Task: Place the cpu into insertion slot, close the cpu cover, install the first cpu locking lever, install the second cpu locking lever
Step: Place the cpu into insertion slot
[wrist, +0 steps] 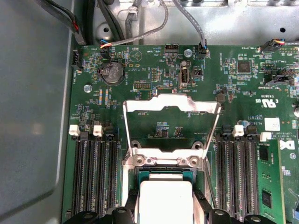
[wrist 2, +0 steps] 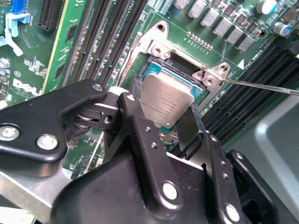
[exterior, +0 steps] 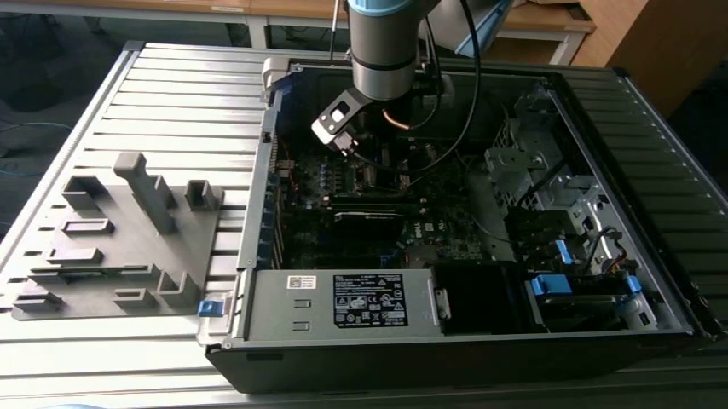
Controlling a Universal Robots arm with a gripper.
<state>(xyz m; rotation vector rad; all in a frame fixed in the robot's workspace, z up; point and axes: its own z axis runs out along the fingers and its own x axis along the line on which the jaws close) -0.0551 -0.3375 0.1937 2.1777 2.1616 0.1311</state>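
The black two-fingered gripper (wrist 2: 163,109) is clamped on the small, flat, square silver-grey cpu (wrist 2: 167,103), holding it just over the dark-centred, silver-rimmed square insertion slot (wrist 2: 156,70). I'd say the chip wants to be kept level and square to the slot, with no sliding. Beyond it, the thin silver windowed cpu cover (wrist: 140,105) stands open.

In the second wrist view the near edge of the cpu (wrist 2: 167,93) is covered by the gripper (wrist 2: 163,111), and most of the insertion slot (wrist 2: 158,63) is hidden under it.
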